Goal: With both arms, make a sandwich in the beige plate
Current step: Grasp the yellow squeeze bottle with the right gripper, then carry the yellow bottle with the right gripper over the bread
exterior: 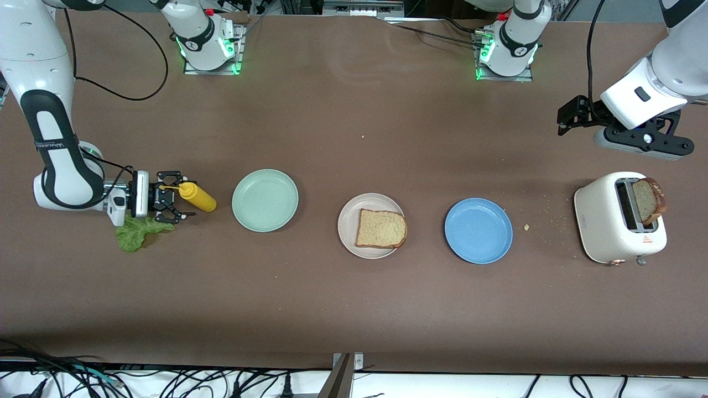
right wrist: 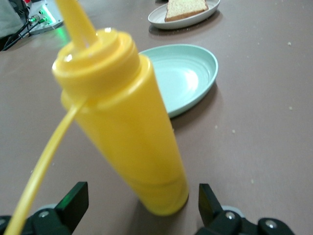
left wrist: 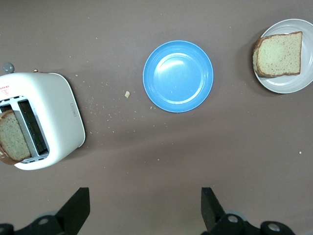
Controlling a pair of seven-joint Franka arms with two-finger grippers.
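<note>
Right claw [exterior: 180, 203] gapes around the mustard bottle [exterior: 198, 198] (not yet gripped), lettuce [exterior: 135, 232] beside it; left claw [exterior: 575, 116] waits open over the table [exterior: 354, 309] near the toaster [exterior: 617, 218], one slice [exterior: 380, 228] on the beige plate [exterior: 347, 224].

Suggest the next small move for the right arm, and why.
Probably close the right gripper on the yellow squeeze bottle: its open fingers already flank the bottle's base. One bread slice lies on the beige plate; the left gripper waits open near the toaster.
</note>
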